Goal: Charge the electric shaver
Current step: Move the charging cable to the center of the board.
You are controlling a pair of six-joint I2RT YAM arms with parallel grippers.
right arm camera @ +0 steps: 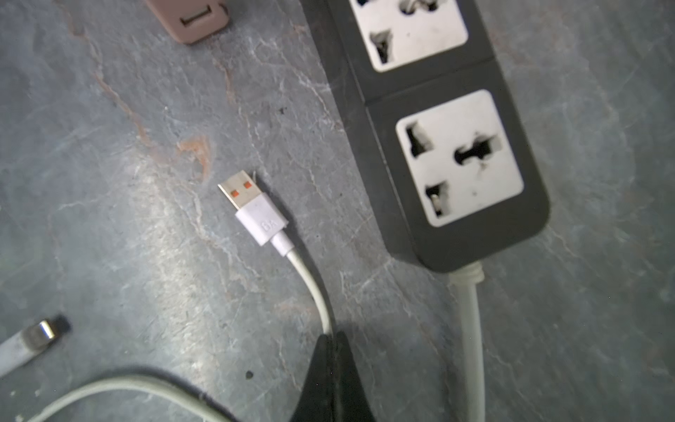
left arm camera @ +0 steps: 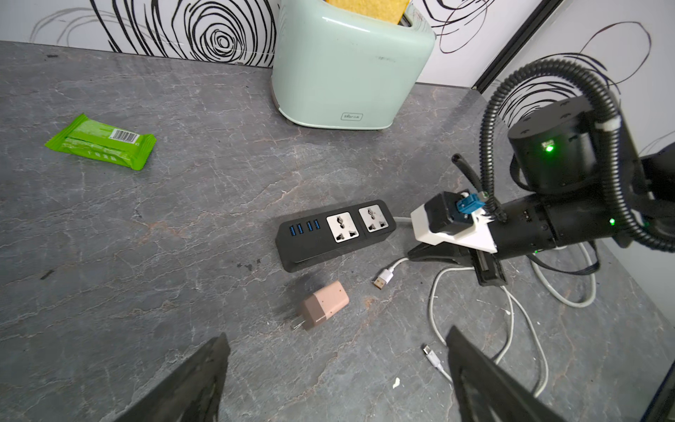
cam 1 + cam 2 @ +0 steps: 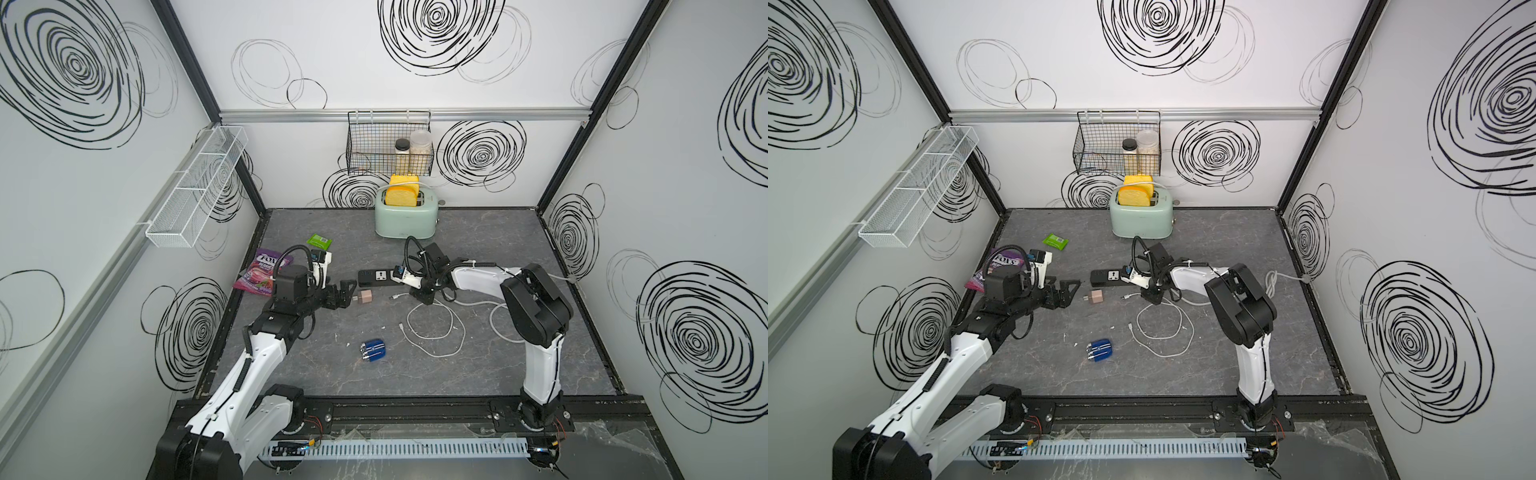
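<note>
Right pincer (image 1: 330,338): clamped on white cable (image 1: 313,288) behind its USB plug (image 1: 261,223); regrip nearer plug advisable. Left pincer (image 2: 338,333): apart, empty, near adapter (image 2: 325,303).

Shaver (image 3: 372,352) finished dark blue, silver trim. Power strip (image 2: 334,234) black, sockets (image 2: 342,227) white. Adapter (image 2: 325,305) pinkish. Cable (image 1: 310,281) white. Toaster (image 3: 405,218) mint green. Tabletop (image 3: 498,249) veined grey.

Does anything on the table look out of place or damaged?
Nothing looks broken. The white cable sprawls in loose loops, both plugs free; the adapter lies on its side near the power strip; small white flecks dot the table. The strip's sockets look scuffed. The shaver lies apart, unconnected.
</note>
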